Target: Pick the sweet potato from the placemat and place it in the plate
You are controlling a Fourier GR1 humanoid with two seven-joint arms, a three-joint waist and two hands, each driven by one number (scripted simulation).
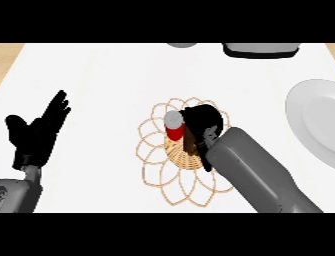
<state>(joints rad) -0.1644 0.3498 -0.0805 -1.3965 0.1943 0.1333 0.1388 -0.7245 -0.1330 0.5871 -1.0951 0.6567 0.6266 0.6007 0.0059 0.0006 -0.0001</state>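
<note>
While over the placemat, right hand nearer, fingers curled down onto sweet potato, long axis running near-far; left hand resting open.

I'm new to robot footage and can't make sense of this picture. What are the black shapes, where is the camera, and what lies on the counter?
The camera sits at the robot's head, looking steeply down at a white counter. The two grey forearms end in black hands. The left hand rests open at the left, fingers up. The right hand is over a wicker placemat, curled down around something brownish; that may be the sweet potato, but the hand hides most of it. Beside it is a red object with a grey top. The white plate waits at the right edge, with nothing on the part that shows. Two grey objects at the far edge are cut off.
</note>
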